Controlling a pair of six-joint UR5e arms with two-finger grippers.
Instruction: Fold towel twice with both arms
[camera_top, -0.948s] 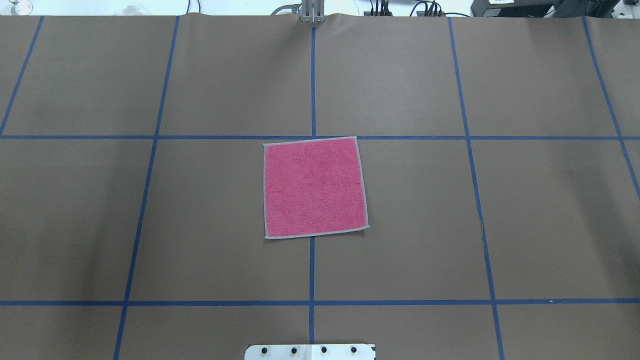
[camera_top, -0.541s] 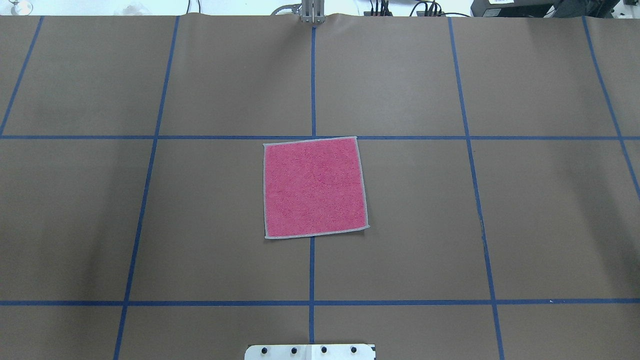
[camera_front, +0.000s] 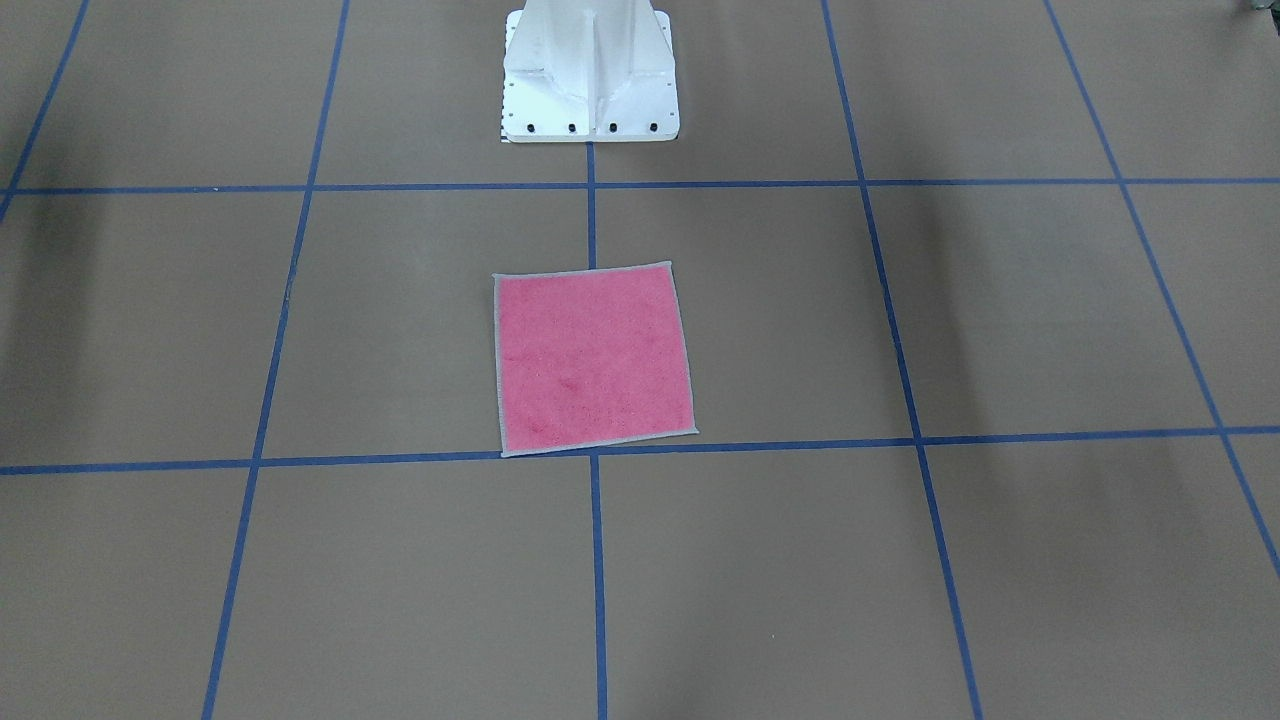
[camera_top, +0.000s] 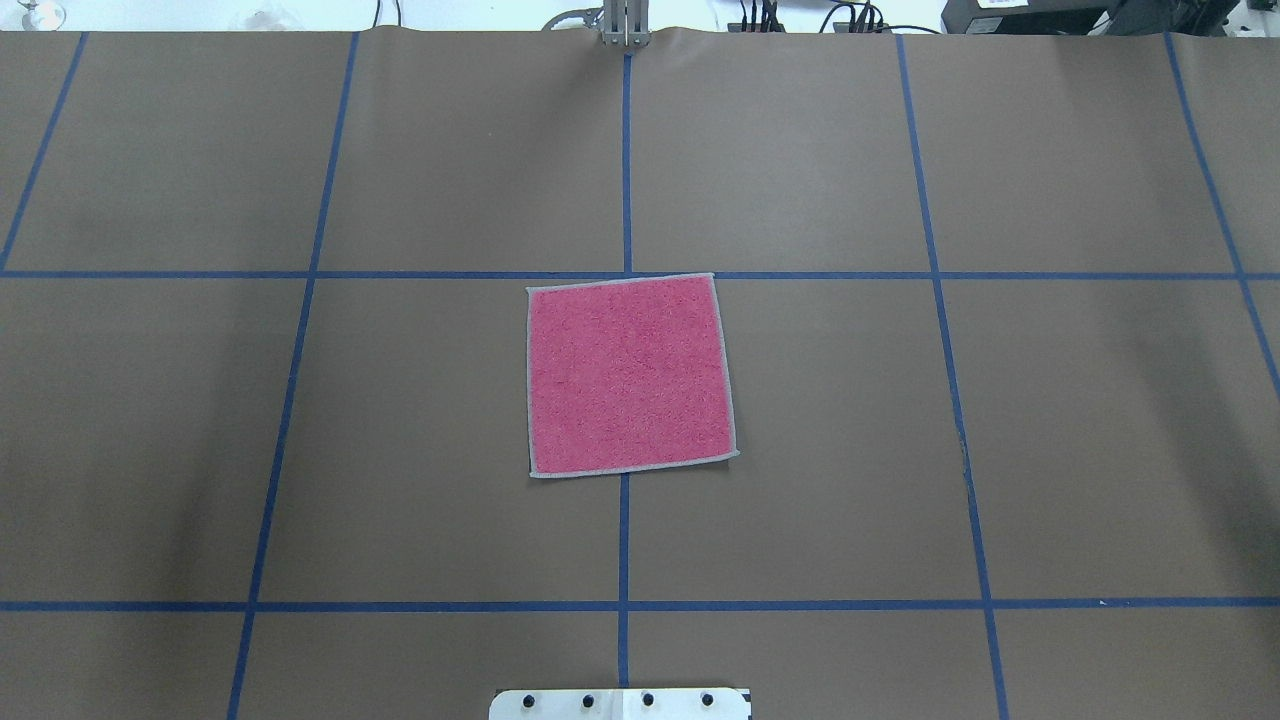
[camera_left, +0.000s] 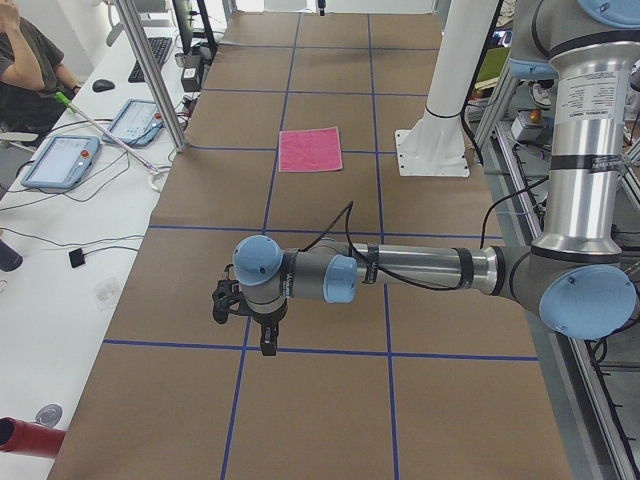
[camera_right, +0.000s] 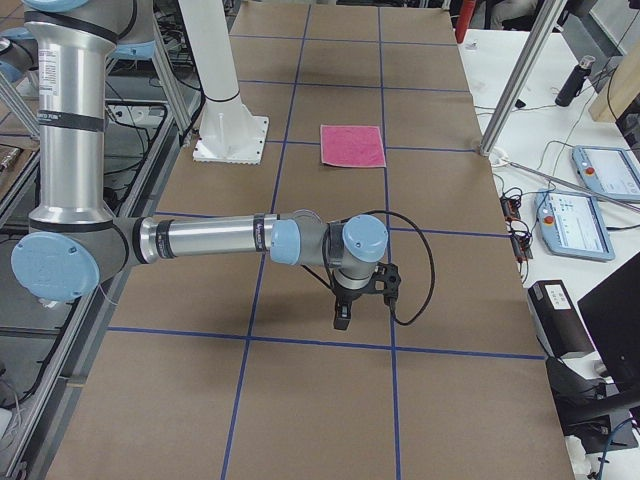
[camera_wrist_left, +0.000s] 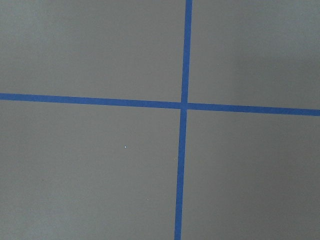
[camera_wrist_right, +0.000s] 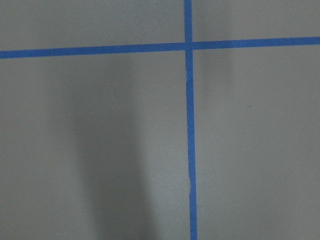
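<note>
We find the towel (camera_top: 628, 375) flat on the table (camera_top: 1000, 450), pink face up and unfolded. It sits at the table's middle, directly in front of the white pedestal (camera_front: 590, 70). It straddles the centre tape line (camera_top: 624, 540), and its far edge lies along a cross line. It is turned slightly against the grid, so its near edge slants. The towel is close to square, so we treat it as having no long axis.

Neither arm shows in the overhead or front views. The left arm (camera_left: 420, 270) reaches out low over the table on its own side. The left gripper (camera_left: 266, 340) points down above a tape crossing. The right arm (camera_right: 210, 240) mirrors this on the other side, with the right gripper (camera_right: 343, 315) also pointing down.

Both wrist cameras show only brown cover and a blue crossing, with no fingers in frame. The grippers appear in the side views alone, so we cannot tell how wide the jaws stand. Nothing hangs from either gripper.

The towel lies well apart from both grippers, inward along the table from each. We judge both arms about equally far from it. No fold has been made. We judge that each arm must first travel inward to a corner on its own side.

Small markings on the arm tubes are too small to read.
</note>
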